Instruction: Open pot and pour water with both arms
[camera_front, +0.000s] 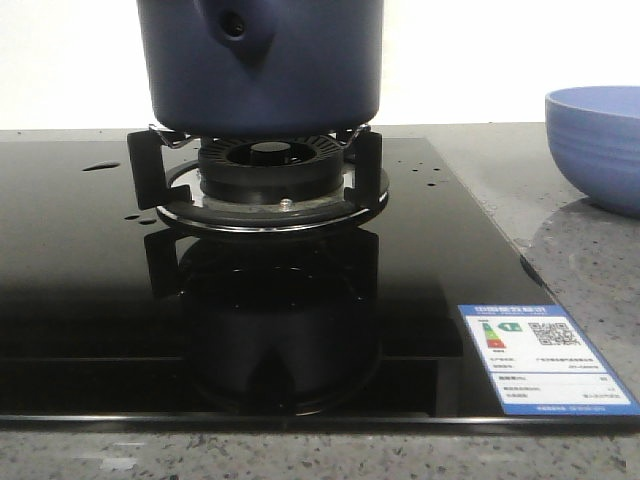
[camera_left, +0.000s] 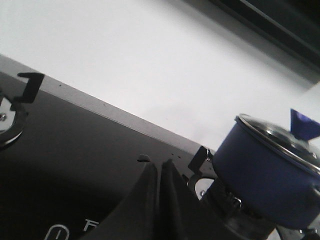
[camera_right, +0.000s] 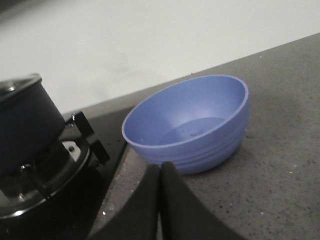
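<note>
Front view, near to far: energy label (camera_front: 547, 358) at 5 o'clock on black glass cooktop (camera_front: 90, 290). Beyond it, burner (camera_front: 270, 180) with pot (camera_front: 260, 65) seated on top, side stub facing camera. Water (camera_front: 100, 166) drops at 10 o'clock on glass. Blue bowl (camera_front: 600, 145) at 3 o'clock on grey counter (camera_front: 560, 215).

Left gripper (camera_left: 159, 200) clenched, empty; pot well apart, lid on. Right gripper (camera_right: 160, 200) clenched, empty, near bowl; pot apart.
</note>
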